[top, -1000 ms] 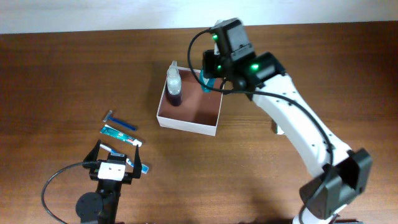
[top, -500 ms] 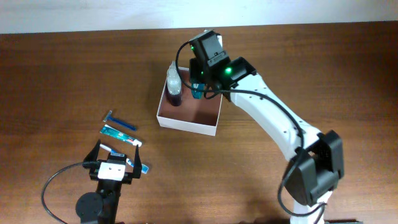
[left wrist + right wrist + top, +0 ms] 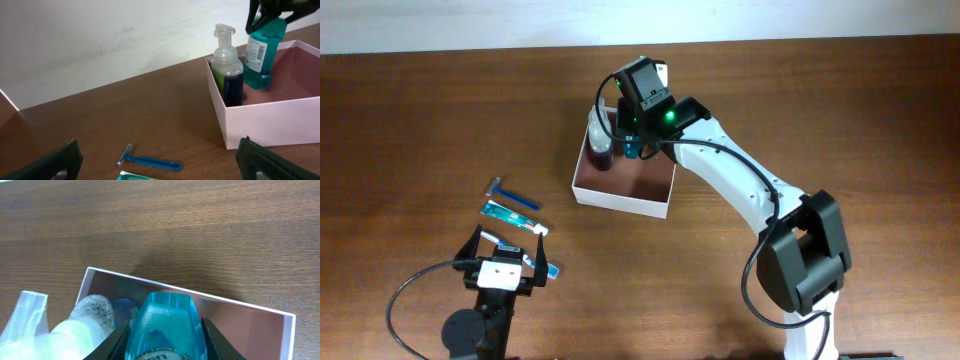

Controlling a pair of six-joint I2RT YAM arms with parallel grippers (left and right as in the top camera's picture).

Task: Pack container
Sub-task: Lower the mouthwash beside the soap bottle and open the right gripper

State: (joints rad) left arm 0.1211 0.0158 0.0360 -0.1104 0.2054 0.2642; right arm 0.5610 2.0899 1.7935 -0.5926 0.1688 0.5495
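While the right gripper (image 3: pixel 633 143) hangs over the container (image 3: pixel 620 204) in the overhead view, its jaws are closed on a teal bottle (image 3: pixel 635 152) held over the container's far side. A pump bottle (image 3: pixel 601 140) with dark liquid stands in the container's far-left corner, just beside the teal one. Well off to the container's left, a blue razor (image 3: pixel 512 195) and a green-and-white tube (image 3: pixel 512 217) lie on the wooden table (image 3: pixel 840 110). The left gripper (image 3: pixel 507 246) sits nearer the camera's lower edge than these, far from the container.

From the left wrist, the container is at the right, its white wall facing the camera and its pinkish inside showing. Both bottles stand upright within it, the teal one behind the pump bottle with its base down at the floor. The left fingers (image 3: pixel 55 161) are spread wide with nothing between them.

From the right wrist, both pads flank the teal bottle's shoulders, touching it. The container's far rim runs behind the bottle, and the pump bottle's head is at its left.
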